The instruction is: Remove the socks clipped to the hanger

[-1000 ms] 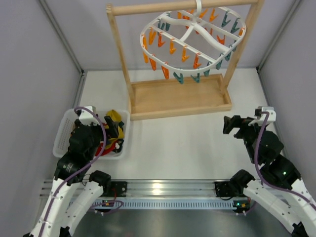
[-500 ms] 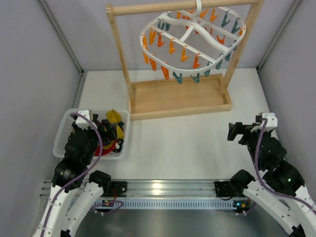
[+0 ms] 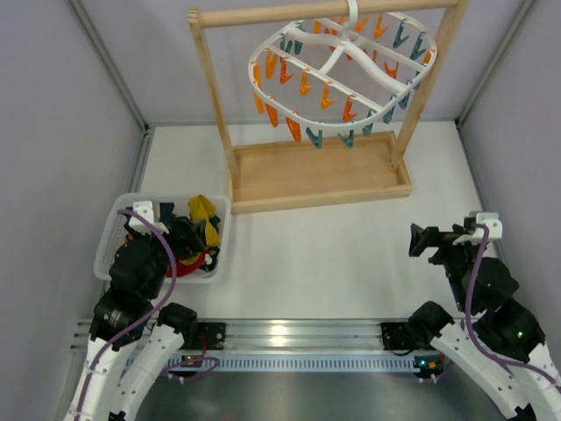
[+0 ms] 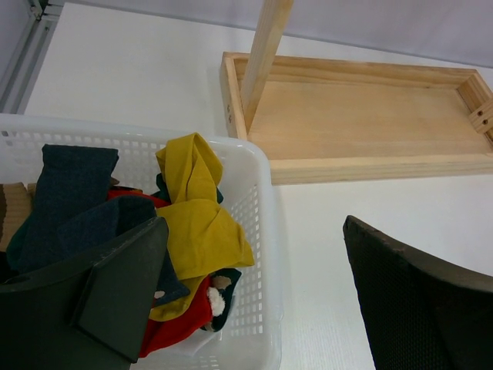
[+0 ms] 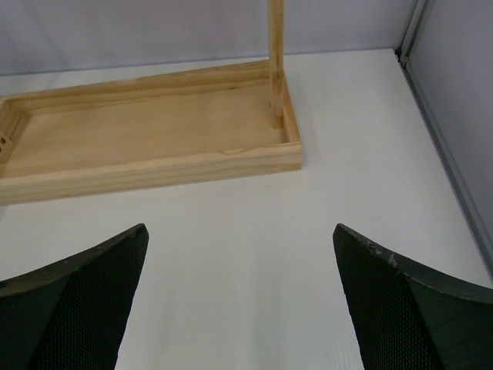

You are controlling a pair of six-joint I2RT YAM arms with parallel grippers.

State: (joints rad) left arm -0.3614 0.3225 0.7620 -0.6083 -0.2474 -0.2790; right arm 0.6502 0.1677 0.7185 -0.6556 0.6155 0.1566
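Socks (image 4: 196, 223), mustard, red and dark navy, lie heaped in a white slotted basket (image 4: 258, 231) at near left on the worktop (image 3: 351, 254). Hanger (image 3: 337, 61) hooked on the top bar of the wooden rack (image 3: 320, 171), far centre, with orange and teal clips (image 3: 302, 85) dangling. Left fingers (image 4: 115, 301) spread wide, straddling the basket's right wall. Right fingers (image 5: 400, 308) also wide, over the worktop at near right, well apart from the rack.
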